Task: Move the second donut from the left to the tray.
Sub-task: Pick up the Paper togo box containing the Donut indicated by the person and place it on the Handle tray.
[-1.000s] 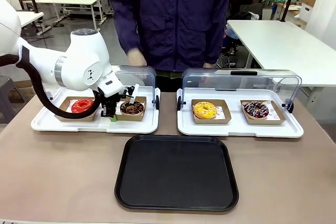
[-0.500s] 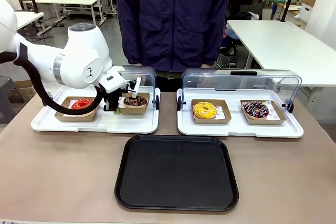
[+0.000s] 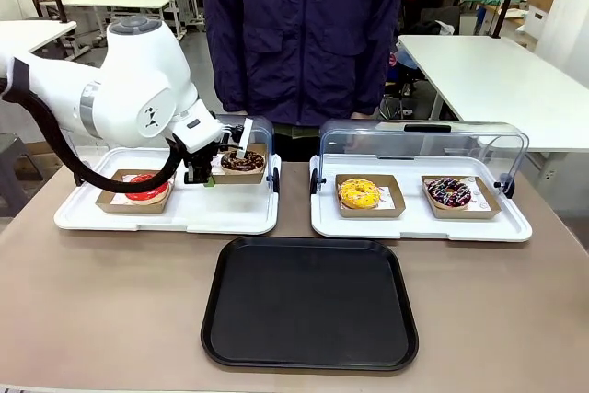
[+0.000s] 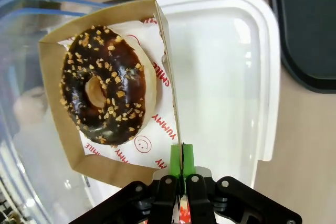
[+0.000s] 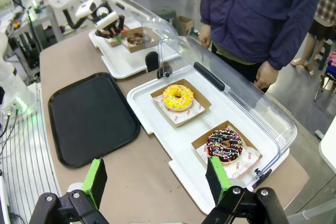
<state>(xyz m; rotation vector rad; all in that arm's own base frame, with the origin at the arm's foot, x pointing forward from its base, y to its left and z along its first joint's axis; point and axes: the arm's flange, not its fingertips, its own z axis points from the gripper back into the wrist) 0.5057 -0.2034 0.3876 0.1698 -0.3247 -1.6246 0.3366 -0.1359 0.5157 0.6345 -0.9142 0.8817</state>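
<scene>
- Large flat black plastic serving tray: this is the destination. It lies bare on the table in front of the two display trays, well apart from the load.
- White display tray with a clear domed lid: the load hangs over its right half and looks to be clear of its floor.
- Right gripper: its jaws stand wide apart with nothing between them.
- Left gripper: the green pads are pinched flat on one thin side wall of the shallow brown cardboard tray.
- Cardboard tray: treat it as light and only moderately stiff. A one-wall pinch can let it sag or swing, so keep it level.
- Dark chocolate-glazed ring donut with pale nut specks: it sits loose in the cardboard tray. Judge it soft, sticky and easily marked — carry it by the cardboard, never by the glaze.
- White paper liner: its red print reads "YUMMY" and "SMILE", with a small smiley face. No other brand is legible.
</scene>
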